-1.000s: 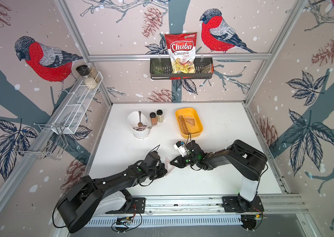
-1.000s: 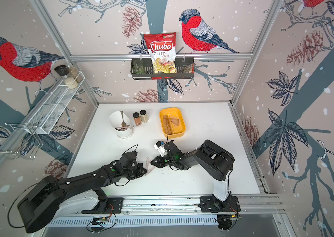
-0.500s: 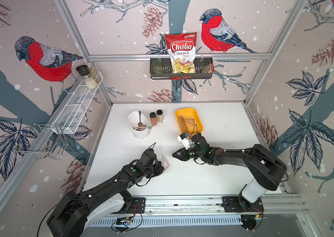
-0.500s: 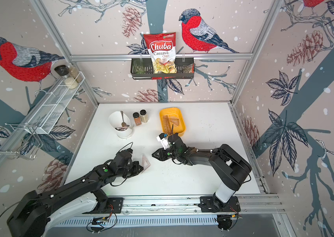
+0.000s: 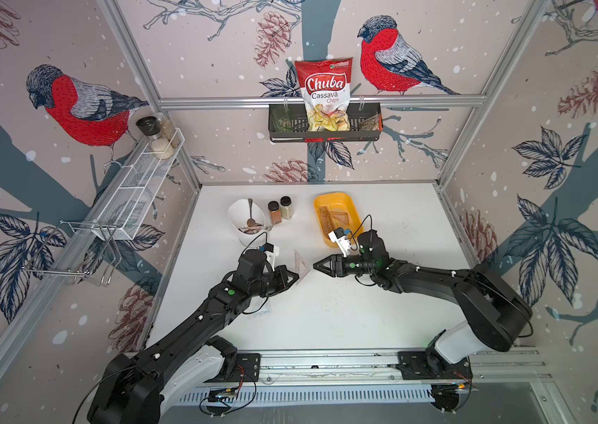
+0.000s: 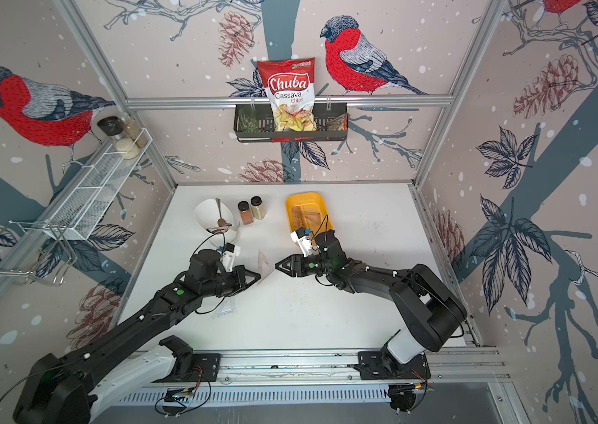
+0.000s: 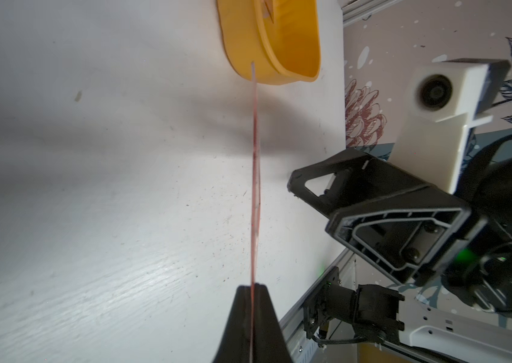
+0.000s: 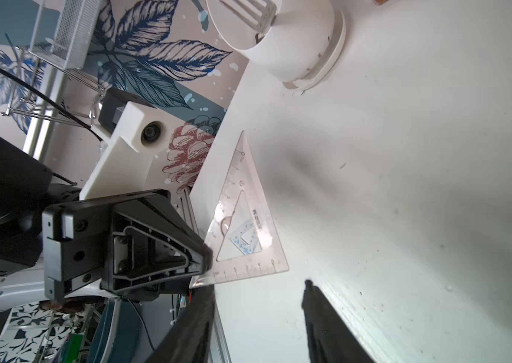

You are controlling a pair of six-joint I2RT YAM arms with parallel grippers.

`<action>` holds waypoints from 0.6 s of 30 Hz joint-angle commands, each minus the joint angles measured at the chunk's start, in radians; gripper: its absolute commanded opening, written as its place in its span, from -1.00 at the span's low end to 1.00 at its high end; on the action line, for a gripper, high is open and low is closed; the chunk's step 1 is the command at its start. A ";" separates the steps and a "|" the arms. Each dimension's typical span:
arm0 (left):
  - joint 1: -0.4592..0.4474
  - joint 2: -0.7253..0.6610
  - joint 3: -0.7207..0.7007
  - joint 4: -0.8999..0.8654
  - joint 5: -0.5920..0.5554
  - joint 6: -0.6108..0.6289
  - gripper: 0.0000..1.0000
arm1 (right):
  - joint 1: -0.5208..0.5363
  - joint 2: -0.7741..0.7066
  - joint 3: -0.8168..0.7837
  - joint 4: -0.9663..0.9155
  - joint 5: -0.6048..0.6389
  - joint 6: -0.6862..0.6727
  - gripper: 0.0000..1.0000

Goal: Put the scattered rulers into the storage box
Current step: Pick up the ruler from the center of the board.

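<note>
Pinkish clear plastic, the set square (image 5: 301,262) is pinched at one corner by the left claw (image 5: 296,276), closed tight on it, above the counter (image 5: 326,315). The right claw (image 5: 315,265) faces its free short edge from just beside, jaws partly apart and empty. The storage box (image 5: 342,201) lies behind the right claw, so a handover seems next.

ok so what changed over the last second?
The right gripper's jaws opened and now stand open beside the set square, and that arm stretched out from its folded pose. The left gripper kept the set square pinched and carried it a little farther out over the table. The storage box, bowl and spice jars stayed put.
</note>
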State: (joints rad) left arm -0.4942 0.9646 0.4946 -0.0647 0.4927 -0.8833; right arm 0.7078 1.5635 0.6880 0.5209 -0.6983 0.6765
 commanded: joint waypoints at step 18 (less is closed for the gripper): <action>0.107 0.056 0.018 0.242 0.224 -0.032 -1.00 | -0.006 0.166 0.111 0.374 -0.143 0.300 -0.07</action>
State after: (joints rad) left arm -0.3946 1.0279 0.5152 0.1349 0.7025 -0.9131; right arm 0.6968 1.7180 0.7868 0.7971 -0.8120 0.9226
